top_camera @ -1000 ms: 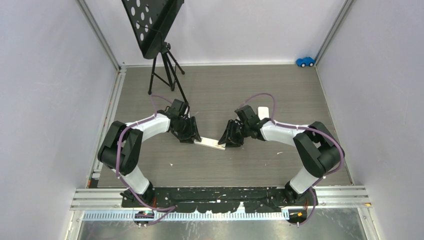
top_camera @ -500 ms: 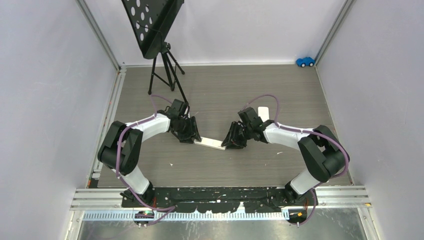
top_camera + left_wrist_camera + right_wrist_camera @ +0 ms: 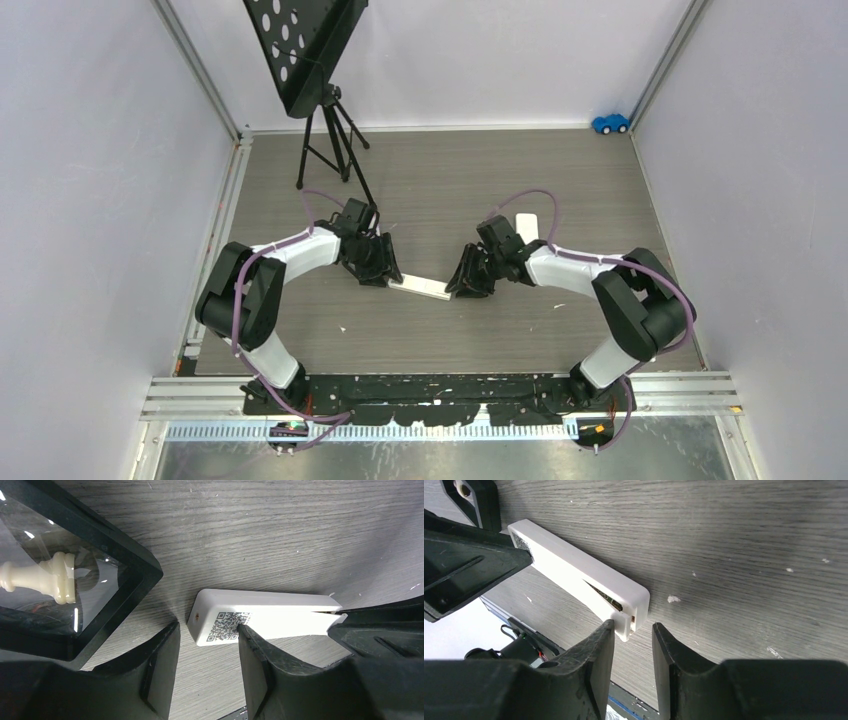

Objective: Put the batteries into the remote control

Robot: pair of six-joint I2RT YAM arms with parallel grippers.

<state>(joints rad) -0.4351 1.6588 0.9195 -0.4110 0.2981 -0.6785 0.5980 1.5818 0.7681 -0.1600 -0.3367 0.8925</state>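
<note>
Remote control [image 3: 420,287] lies flat on the table [image 3: 450,180], mid-way btwn the two arms, one gripper at each end. Left gripper [image 3: 207,629] sits low at the QR-code end with its fingers apart. One finger overlaps the remote's near edge, and bare wood shows btwn the other finger and the casing, so no clamp there. Right gripper [image 3: 632,626] has its fingers apart too, straddling the opposite end corner v. closely. Can't tell if it's actually pinching or just framing it.

Right wrist view shows a dark slit [image 3: 604,596] in the casing near that end, w/ something yellowish inside. Looks like a cell. No loose batteries visible in any view.

My read: this is the cover-closing stage, batteries already in.

To do it well:
- L side should act as a stop, square against the end face, so the body can't skate.
- R side needs to catch the cover, not the whole casing, and push along the remote's length, not up.
- Keep the remote flat on the wood.
- Watch the black tray [image 3: 125,555] w/ the white chess piece [image 3: 45,577]. It's just beside the L fingers, and a shove that way knocks it.
</note>
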